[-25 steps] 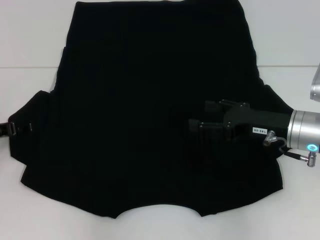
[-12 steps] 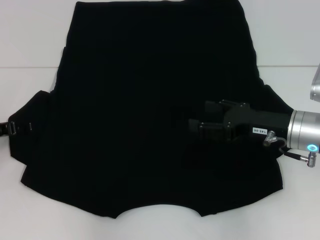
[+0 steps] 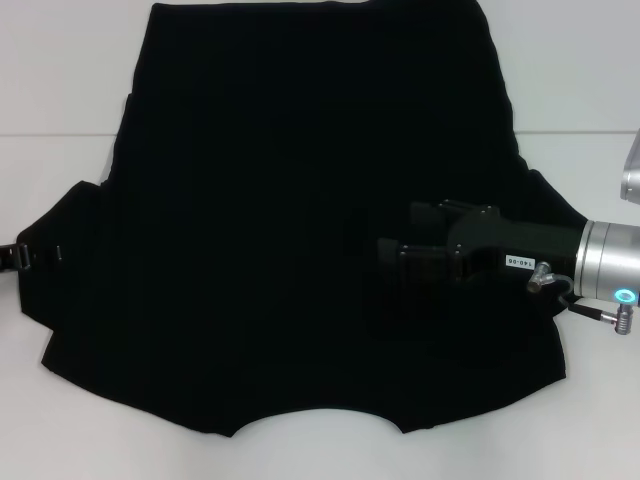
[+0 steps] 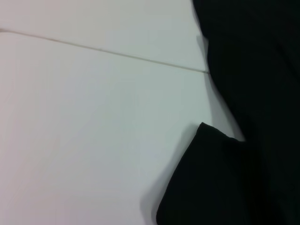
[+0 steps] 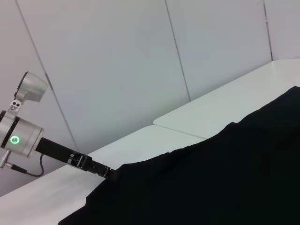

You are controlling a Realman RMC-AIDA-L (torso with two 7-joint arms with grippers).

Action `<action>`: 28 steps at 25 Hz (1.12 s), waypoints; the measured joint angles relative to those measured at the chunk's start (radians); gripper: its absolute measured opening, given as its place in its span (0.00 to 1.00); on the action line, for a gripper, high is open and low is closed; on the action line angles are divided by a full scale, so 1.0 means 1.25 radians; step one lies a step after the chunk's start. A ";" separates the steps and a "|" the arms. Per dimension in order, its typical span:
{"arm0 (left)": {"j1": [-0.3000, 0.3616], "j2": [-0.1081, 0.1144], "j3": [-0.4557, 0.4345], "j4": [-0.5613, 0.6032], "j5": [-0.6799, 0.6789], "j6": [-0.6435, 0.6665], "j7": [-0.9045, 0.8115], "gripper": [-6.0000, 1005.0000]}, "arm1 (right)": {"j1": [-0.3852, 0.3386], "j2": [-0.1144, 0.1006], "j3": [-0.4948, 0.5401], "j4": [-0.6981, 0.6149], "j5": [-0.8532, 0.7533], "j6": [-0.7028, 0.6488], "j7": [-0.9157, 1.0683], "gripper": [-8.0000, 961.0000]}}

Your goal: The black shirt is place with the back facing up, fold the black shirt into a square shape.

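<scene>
The black shirt lies spread flat on the white table, plain side up, with its hem at the far side and its neckline curve at the near edge. My right gripper reaches in from the right, low over the shirt's right half. It is open, with its two black fingers apart. My left gripper sits at the tip of the shirt's left sleeve. In the right wrist view the left gripper touches the edge of the black shirt. The left wrist view shows a sleeve corner and the shirt's side edge on the table.
Bare white table surrounds the shirt, with a seam line running across it. A pale panelled wall stands beyond the table in the right wrist view.
</scene>
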 joint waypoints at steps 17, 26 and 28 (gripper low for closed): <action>-0.033 0.001 0.000 -0.035 0.000 -0.070 0.001 0.79 | 0.002 0.000 0.001 -0.001 0.000 0.000 0.002 0.95; -0.037 0.000 0.000 -0.046 0.000 -0.120 0.001 0.79 | 0.002 0.000 0.001 -0.002 0.000 0.001 0.007 0.95; -0.037 -0.001 0.000 -0.050 0.000 -0.129 0.002 0.79 | 0.002 0.000 0.001 -0.002 0.000 0.001 0.007 0.95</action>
